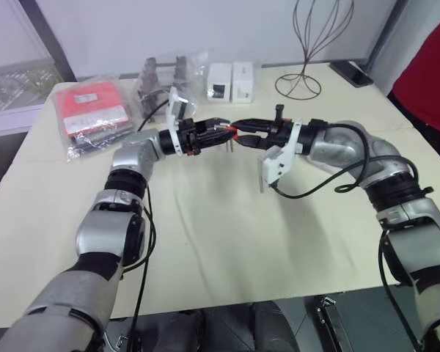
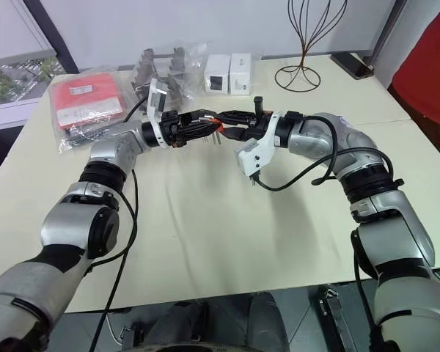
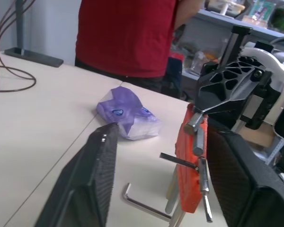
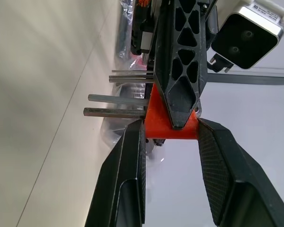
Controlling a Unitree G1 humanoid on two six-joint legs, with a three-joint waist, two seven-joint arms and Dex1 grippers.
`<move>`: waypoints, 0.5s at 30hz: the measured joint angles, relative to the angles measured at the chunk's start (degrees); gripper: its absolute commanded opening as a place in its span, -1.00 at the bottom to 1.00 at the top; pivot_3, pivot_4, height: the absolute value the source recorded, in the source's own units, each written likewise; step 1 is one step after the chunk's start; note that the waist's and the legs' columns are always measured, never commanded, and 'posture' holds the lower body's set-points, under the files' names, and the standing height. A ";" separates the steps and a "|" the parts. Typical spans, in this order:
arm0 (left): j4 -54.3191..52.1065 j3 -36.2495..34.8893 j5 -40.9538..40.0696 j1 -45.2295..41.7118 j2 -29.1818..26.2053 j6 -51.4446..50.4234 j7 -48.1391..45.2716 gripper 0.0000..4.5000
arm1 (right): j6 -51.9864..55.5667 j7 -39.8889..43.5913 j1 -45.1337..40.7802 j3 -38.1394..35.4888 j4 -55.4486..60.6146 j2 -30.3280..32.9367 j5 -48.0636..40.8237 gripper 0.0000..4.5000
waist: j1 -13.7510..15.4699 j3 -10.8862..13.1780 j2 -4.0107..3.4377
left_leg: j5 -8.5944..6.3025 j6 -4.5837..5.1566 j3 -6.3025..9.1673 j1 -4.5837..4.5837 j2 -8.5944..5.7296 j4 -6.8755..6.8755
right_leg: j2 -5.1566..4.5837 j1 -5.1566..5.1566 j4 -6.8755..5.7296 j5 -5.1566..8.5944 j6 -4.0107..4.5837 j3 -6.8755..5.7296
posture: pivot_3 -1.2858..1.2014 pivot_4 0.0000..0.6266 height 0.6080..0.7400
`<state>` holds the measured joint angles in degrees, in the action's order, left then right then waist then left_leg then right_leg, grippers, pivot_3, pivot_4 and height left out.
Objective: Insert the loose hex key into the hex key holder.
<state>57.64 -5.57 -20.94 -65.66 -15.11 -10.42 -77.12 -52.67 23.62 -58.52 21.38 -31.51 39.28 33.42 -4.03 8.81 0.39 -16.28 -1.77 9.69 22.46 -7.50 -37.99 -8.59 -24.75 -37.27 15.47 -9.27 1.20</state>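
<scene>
The right tool point(image 4: 170, 125) is clamping the hex key holder point(image 4: 172, 124), an orange-red block, between its 2 black fingers and is holding it in the air above the table point(image 1: 227, 242). 5 thin grey keys are sticking out of one side of the block. The left tool point(image 1: 221, 133) is meeting the right tool tip to tip. Its fingers are standing apart around the holder: one finger point(image 3: 246, 184) is lying right against the block and the other point(image 3: 92, 175) is hanging well clear of it.

The loose hex key point(image 3: 144, 204) is sitting between the left tool's fingers, with its long leg running up to the near end of the holder and its short bent leg pointing away from it. I cannot tell whether it is seated in a slot.

Past the left tool, a purple tissue pack point(image 3: 128, 116) with small blue marks is lying on the table, and a person in a red top point(image 3: 125, 33) is standing behind it.

Beyond both tools are lying a red packet point(image 1: 92, 106) in clear plastic with a white label, 2 white boxes point(image 1: 231, 81) with dark print and a wire stand point(image 1: 308, 44). None of the writing is large enough to read.
</scene>
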 measured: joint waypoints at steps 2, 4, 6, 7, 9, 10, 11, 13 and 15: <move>-0.32 0.03 -0.03 0.03 0.51 -0.11 -0.78 -0.69 | 0.62 0.01 0.01 0.00 -0.03 -0.03 0.05 -0.57 | 0.03 0.00 0.00 | 0.00 0.00 0.00 0.01 0.00 0.00 | 0.00 0.00 0.00 0.00 0.00 0.00 | 0.03 -0.52 1.00; -0.77 0.27 0.31 0.03 0.89 -0.05 -1.35 -0.98 | 0.93 0.25 0.02 0.03 -0.02 -0.09 0.05 -0.57 | -0.01 0.00 0.00 | 0.00 0.00 0.00 0.01 0.00 -0.01 | 0.00 0.00 -0.01 0.00 0.00 0.00 | 0.03 -0.52 1.00; -0.86 0.26 0.45 0.04 0.88 -0.03 -1.30 -0.98 | 1.00 0.25 0.05 0.03 -0.02 -0.14 0.03 -0.57 | -0.03 0.00 0.00 | 0.00 0.00 0.01 0.01 0.00 -0.01 | 0.00 0.00 -0.01 0.00 0.00 0.00 | 0.03 -0.52 1.00; -0.86 0.26 0.47 0.04 0.88 -0.03 -1.29 -0.98 | 1.02 0.25 0.05 0.03 -0.02 -0.14 0.02 -0.57 | -0.03 0.00 0.00 | 0.00 0.00 0.01 0.01 0.00 -0.01 | 0.00 0.00 -0.01 0.00 0.00 0.00 | 0.03 -0.52 1.00; -0.86 0.26 0.48 0.04 0.88 -0.04 -1.29 -0.98 | 1.03 0.25 0.05 0.03 -0.02 -0.15 0.02 -0.57 | -0.03 0.00 0.00 | 0.00 0.00 0.01 0.01 0.00 -0.01 | 0.00 -0.01 -0.01 0.00 0.00 0.00 | 0.03 -0.52 1.00; -0.87 0.26 0.49 0.04 0.89 -0.04 -1.27 -0.98 | 1.05 0.25 0.05 0.03 -0.02 -0.16 0.02 -0.57 | -0.03 0.00 0.00 | 0.00 0.00 0.01 0.01 0.00 -0.01 | 0.00 -0.01 -0.01 0.00 0.00 0.00 | 0.03 -0.52 1.00; -0.87 0.26 0.49 0.04 0.89 -0.04 -1.27 -0.98 | 1.05 0.25 0.05 0.03 -0.02 -0.16 0.02 -0.57 | -0.03 0.00 0.00 | 0.00 0.00 0.00 0.01 0.00 -0.01 | 0.00 -0.01 -0.01 0.00 0.00 0.00 | 0.03 -0.52 1.00; -0.95 0.26 0.64 0.04 0.89 0.08 -1.10 -0.98 | 1.16 0.25 0.07 0.03 -0.01 -0.18 0.02 -0.57 | -0.02 0.00 0.00 | 0.00 0.00 0.00 0.01 0.00 -0.02 | 0.01 0.00 -0.01 0.00 0.00 0.00 | 0.03 -0.52 1.00; -1.02 0.26 0.76 0.06 0.89 0.14 -1.01 -0.98 | 1.28 0.26 0.11 0.03 -0.01 -0.23 0.00 -0.57 | 0.03 0.00 0.00 | 0.00 0.00 0.00 0.01 0.00 -0.02 | 0.00 0.00 -0.01 0.00 0.00 0.00 | 0.03 -0.52 1.00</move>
<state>56.62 -5.32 -20.19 -65.60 -14.22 -10.28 -78.13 -51.39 23.88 -58.41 21.40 -31.52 39.05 33.41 -3.99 8.81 0.39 -16.28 -1.77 9.69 22.48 -7.50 -38.01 -8.59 -24.75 -37.28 15.47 -9.27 1.20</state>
